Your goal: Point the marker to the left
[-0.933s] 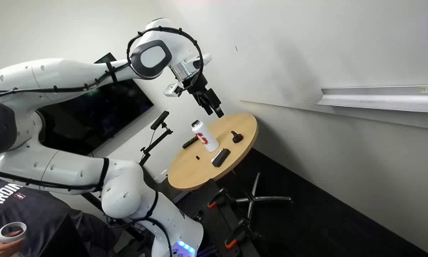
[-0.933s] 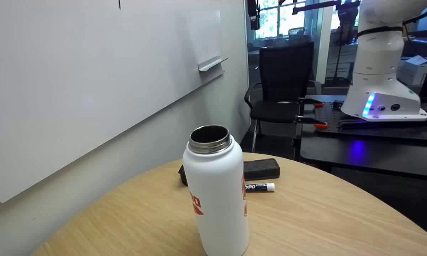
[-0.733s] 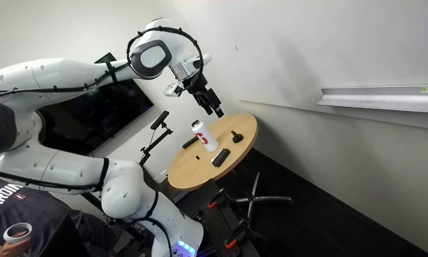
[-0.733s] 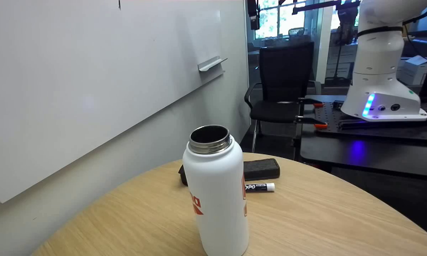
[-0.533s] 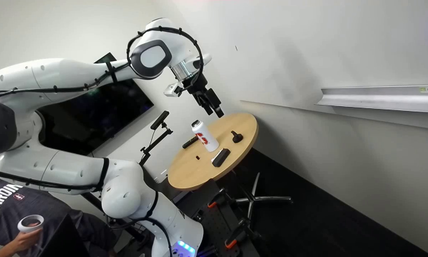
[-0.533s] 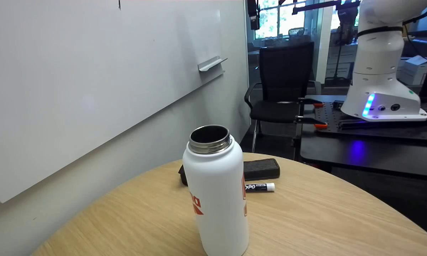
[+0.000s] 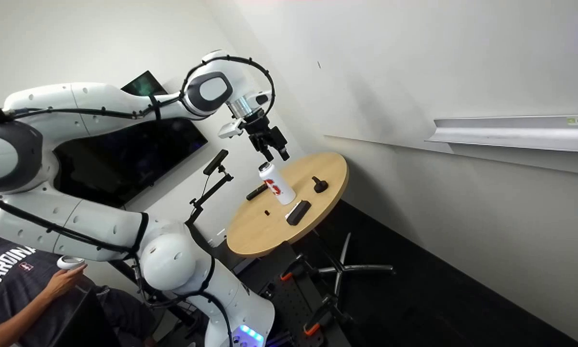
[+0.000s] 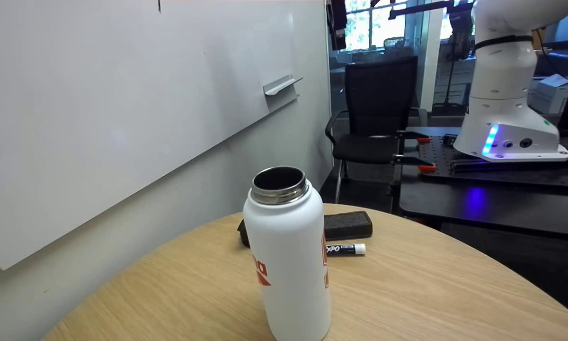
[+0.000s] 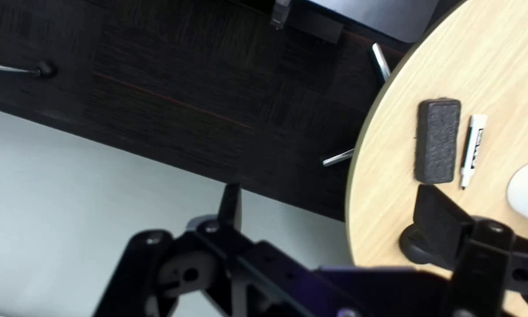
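Note:
The marker [image 9: 473, 149] is a short white pen with a black printed label. In the wrist view it lies on the round wooden table [image 9: 378, 198] beside a black eraser, its dark bare tip towards the bottom. In an exterior view the marker [image 8: 346, 250] lies with its white end to the right; its other end is hidden behind a white bottle. Elsewhere it is a thin white strip [image 7: 293, 211] along the eraser. My gripper [image 7: 277, 155] is above the table, near its edge, off to the side of the bottle. The gripper [image 9: 330, 189] is open, its fingers wide apart with nothing between them.
The tall open white bottle [image 8: 286, 246] stands on the table near the marker. The eraser [image 7: 298, 213], a black lid [image 7: 320, 185], a dark cylinder [image 7: 256, 192] and a small black piece [image 7: 267, 212] lie there too. A whiteboard wall [image 8: 146, 118] borders the table.
In the last half second my arm has drawn back and my gripper has moved left and slightly down in an exterior view. The marker and the other table things have not moved.

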Controlling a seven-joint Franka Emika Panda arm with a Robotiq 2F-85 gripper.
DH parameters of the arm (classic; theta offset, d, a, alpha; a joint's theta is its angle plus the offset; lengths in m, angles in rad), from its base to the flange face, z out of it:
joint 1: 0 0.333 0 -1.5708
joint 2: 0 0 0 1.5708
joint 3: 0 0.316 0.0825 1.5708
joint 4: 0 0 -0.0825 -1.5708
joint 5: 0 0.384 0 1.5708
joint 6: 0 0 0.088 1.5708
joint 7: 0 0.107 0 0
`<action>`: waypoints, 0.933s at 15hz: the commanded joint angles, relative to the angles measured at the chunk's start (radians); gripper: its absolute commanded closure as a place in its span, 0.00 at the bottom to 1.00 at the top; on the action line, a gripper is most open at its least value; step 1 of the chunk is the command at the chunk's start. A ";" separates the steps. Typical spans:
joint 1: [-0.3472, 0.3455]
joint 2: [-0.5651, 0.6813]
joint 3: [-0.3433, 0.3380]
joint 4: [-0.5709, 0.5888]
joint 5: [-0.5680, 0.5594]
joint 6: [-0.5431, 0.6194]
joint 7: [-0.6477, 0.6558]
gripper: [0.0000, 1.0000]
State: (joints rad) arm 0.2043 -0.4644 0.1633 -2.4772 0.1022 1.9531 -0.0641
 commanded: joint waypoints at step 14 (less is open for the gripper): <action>0.128 0.150 0.174 0.037 0.013 0.094 0.094 0.00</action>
State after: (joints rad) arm 0.3259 -0.3533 0.3018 -2.4270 0.1360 1.9770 -0.0315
